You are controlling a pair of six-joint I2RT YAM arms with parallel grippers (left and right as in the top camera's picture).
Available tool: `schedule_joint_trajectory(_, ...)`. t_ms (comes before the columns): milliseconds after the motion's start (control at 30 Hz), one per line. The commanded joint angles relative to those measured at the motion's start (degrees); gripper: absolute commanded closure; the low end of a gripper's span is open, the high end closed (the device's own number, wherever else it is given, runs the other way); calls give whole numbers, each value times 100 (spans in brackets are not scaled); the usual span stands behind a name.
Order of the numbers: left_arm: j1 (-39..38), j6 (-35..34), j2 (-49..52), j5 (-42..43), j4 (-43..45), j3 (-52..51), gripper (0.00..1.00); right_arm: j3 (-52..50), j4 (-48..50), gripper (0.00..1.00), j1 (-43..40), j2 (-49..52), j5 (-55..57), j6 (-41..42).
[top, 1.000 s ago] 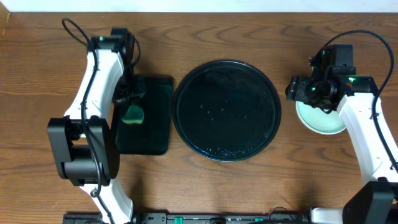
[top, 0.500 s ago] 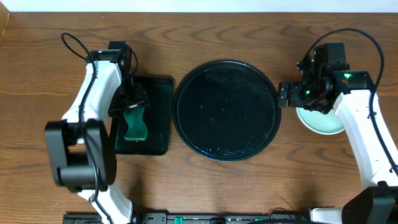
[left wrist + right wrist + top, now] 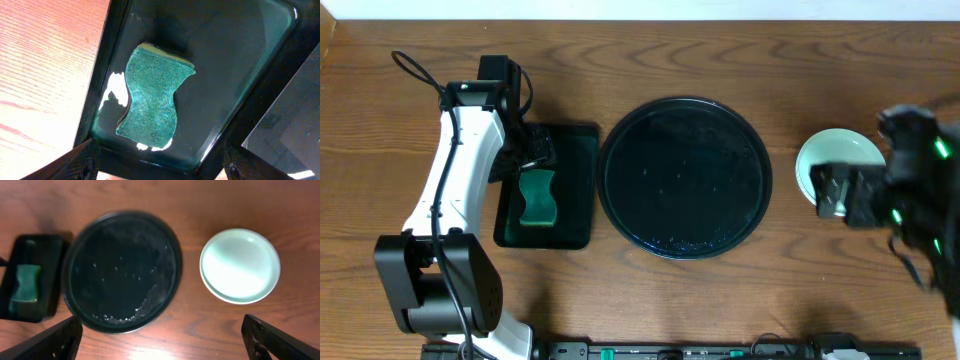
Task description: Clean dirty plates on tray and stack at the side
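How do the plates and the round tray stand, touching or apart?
Apart. The right wrist view shows bare table between the plates and the tray.

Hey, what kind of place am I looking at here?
Probably a robot lab bench staged for dishwashing: wood-grain table, green sponge in a small tray, round black tray, pale plate.
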Motion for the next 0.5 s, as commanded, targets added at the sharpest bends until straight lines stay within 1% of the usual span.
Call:
schedule_joint_trajectory(0, 20, -52, 33, 11, -17, 57, 21, 44, -28, 1, 31, -695, 57, -83)
schedule_joint_trajectory(67, 20, -52, 33, 11, -17, 57, 21, 44, -31, 1, 31, -1001, 179, -85)
schedule_joint_trajectory(100, 20, -52, 33, 11, -17, 57, 21, 44, -109, 1, 26, -1298, 420, -83)
schedule_joint_trajectory(233, 20, -52, 33, 11, -17, 57, 21, 33, -337, 1, 26, -1856, 476, -87)
schedule_joint_trajectory(333, 20, -52, 33, 9, -17, 57, 21, -33, -269, 1, 26, -2024, 824, -87)
schedule_joint_trajectory(433, 20, -52, 33, 9, -17, 57, 21, -452, 151, 1, -2, -2122, 1128, -118)
schedule_joint_trajectory(467, 20, -52, 33, 11, -17, 57, 21, -763, 494, 1, -59, -2212, 1130, -238)
